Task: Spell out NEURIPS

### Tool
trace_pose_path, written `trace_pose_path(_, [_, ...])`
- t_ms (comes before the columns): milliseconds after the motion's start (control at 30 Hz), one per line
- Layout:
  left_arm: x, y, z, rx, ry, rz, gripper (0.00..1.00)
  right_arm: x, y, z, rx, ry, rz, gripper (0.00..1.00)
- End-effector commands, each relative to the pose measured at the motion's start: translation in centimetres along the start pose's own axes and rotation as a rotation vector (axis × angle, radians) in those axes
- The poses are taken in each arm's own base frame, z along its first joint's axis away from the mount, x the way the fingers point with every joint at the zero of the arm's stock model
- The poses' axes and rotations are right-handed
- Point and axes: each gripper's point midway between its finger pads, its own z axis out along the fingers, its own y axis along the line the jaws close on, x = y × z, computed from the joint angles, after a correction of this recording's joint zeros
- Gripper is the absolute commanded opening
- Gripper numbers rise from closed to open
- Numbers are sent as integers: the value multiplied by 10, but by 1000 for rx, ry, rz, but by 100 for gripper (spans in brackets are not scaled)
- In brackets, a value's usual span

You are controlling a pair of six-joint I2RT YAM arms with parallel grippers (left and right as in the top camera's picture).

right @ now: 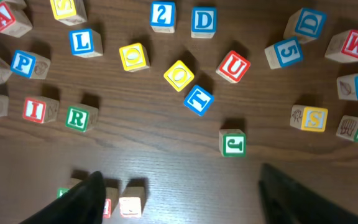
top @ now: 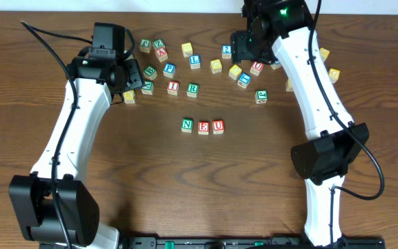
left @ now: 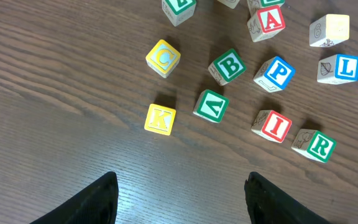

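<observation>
Right now I am reading three small wooden letter cubes sitting in a row mid-table, each just beside the next: a green N block (top: pixel 187 124), a red E block (top: pixel 203 126) and a red U block (top: pixel 218 126). Beyond them the loose cubes are lying scattered on the dark brown wooden table (top: pixel 150 180). A green R cube (top: pixel 193 88), a red I cube (top: pixel 173 88) and a blue P cube (top: pixel 169 69) are lying near the left gripper (left: pixel 180 183), whose fingers are gaping wide with nothing between them. A yellow S cube (right: pixel 309 118) is showing in the right wrist view, where I am also counting one yellow O cube (right: pixel 133 56) next to another yellow O (right: pixel 179 75), one blue D cube (right: pixel 203 20) and another blue D (right: pixel 307 23) well apart, and a spare red U cube (right: pixel 233 66). The right gripper (right: pixel 179 180) is likewise hanging spread and empty.
</observation>
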Motion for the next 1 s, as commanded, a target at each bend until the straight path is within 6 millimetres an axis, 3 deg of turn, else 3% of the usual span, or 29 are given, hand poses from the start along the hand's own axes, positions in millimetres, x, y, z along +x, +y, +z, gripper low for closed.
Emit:
trace_pose_path(0, [-4, 2, 0, -11, -10, -7, 64, -1, -3, 0, 16, -6, -5, 82])
trace_pose_path(133, [-5, 2, 0, -9, -13, -8, 64, -1, -4, 2, 18, -2, -5, 99])
trace_pose_path(967, [-8, 1, 0, -4, -26, -9, 64, -13, -8, 2, 24, -48, 0, 96])
